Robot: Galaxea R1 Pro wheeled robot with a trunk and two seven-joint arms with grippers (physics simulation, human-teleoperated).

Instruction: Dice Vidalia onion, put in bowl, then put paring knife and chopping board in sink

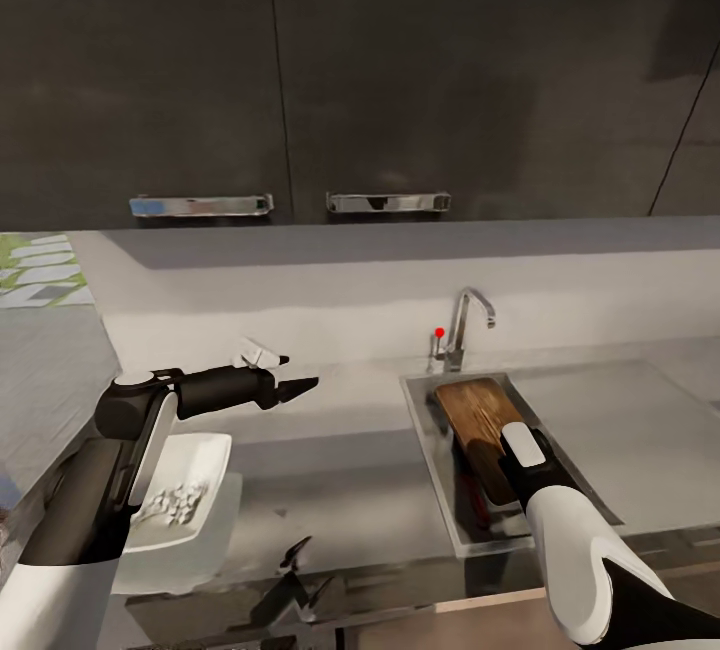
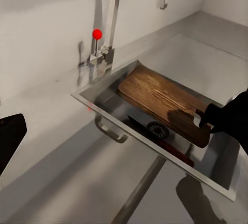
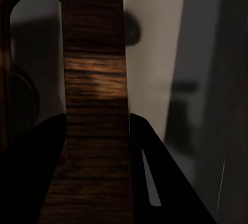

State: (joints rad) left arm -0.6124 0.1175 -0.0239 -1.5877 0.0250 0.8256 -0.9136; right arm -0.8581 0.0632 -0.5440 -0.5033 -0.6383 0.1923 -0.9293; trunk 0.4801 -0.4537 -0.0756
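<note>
— Grey countertop point(image 1: 330, 490) under dark cabinets; how far along?

— Nearly done, I'd judge. White bits lie in the bowl point(image 1: 185, 500) at the left, the knife point(image 2: 155, 133) lies on the sink point(image 1: 425, 450) floor by the drain, and the board point(image 1: 480, 420) leans inside the basin below the faucet point(image 1: 465, 325).

— Is the board let go?

— No. The right gripper point(image 3: 95, 131) reaches down into the sink, fingers pinching the board's strip beside the handle slot.

— And the left?

— Left gripper point(image 1: 300, 388) hovers level over the counter, well apart from the sink, fingers spread, empty.
</note>
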